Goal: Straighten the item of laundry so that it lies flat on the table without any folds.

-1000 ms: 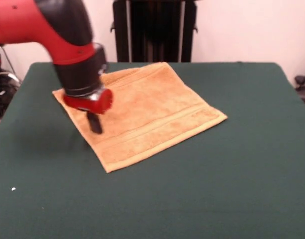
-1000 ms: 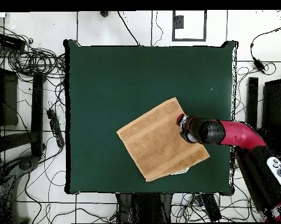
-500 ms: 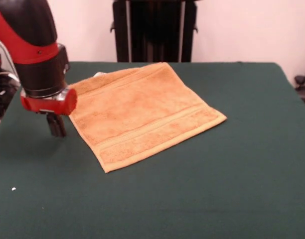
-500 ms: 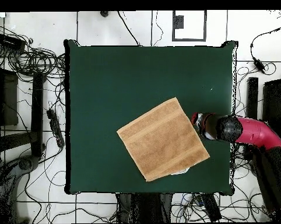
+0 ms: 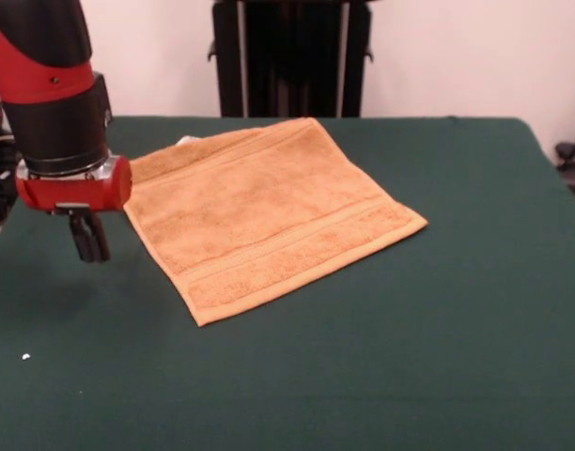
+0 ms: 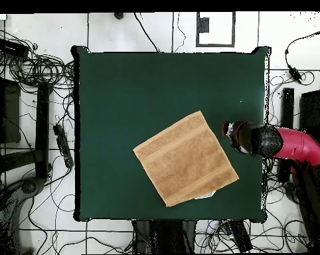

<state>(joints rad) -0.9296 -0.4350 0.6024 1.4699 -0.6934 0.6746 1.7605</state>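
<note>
Bare green table (image 5: 381,376) nearest the front camera, one white speck (image 5: 25,356) on it. Next, my end effector (image 5: 88,246) hangs over bare cloth just beside the towel's (image 5: 269,211) edge, not touching it, holding nothing; fingers look close together. Towel lies spread flat, turned diamond-wise, stripe bands showing near two edges. Back-left edge shows a bit of white tag (image 5: 184,141). From overhead: towel (image 6: 184,158) sits toward the table's (image 6: 123,86) lower middle, end effector (image 6: 227,127) off its right corner.
</note>
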